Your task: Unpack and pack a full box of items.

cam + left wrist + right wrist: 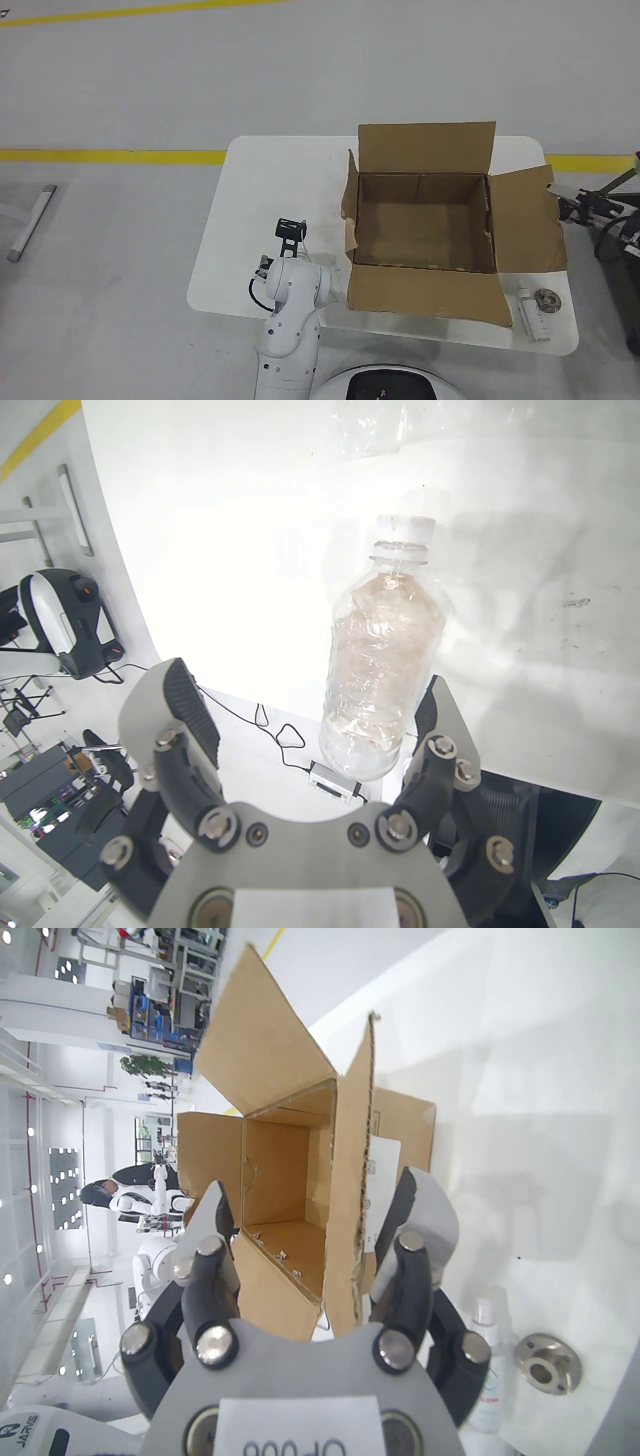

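An open, empty-looking cardboard box stands on the white table, its flaps spread outward. Its inside also faces the right wrist view. A clear plastic bottle with a white cap lies on the table between the fingers of my left gripper. That gripper is open, and the bottle's base rests close against one finger. From above, the left gripper is left of the box. My right gripper is open beside the box's right flap, off the table's right edge.
A white spray bottle and a metal flange lie at the table's front right corner, also seen close to the right gripper. A crumpled clear plastic bag lies beyond the bottle.
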Action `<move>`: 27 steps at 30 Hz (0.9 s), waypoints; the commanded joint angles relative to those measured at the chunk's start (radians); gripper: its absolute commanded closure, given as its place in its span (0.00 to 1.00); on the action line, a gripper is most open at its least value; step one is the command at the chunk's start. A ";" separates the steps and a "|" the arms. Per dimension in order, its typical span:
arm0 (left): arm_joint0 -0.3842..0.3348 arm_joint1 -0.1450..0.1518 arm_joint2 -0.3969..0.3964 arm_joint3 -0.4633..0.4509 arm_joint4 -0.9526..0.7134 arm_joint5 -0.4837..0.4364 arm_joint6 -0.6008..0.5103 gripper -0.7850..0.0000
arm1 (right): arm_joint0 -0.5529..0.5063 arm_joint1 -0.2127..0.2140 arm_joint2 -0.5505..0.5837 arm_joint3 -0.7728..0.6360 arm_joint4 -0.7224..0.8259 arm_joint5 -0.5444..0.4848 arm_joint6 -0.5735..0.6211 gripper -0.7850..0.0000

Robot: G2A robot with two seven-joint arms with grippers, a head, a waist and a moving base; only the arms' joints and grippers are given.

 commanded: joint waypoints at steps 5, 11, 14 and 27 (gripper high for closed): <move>0.000 0.000 0.000 0.000 0.000 0.000 0.000 0.00 | -0.114 -0.010 0.078 -0.160 0.024 -0.072 -0.212 1.00; 0.000 0.000 0.000 0.000 0.000 0.000 0.000 0.00 | -0.188 -0.012 0.072 -0.325 -0.094 -0.082 -0.285 1.00; 0.000 0.000 0.000 0.000 0.000 0.000 0.000 0.00 | -0.188 -0.012 0.072 -0.325 -0.094 -0.082 -0.285 1.00; 0.000 0.000 0.000 0.000 0.000 0.000 0.000 0.00 | -0.294 -0.023 -0.006 -0.424 -0.376 -0.174 -0.528 1.00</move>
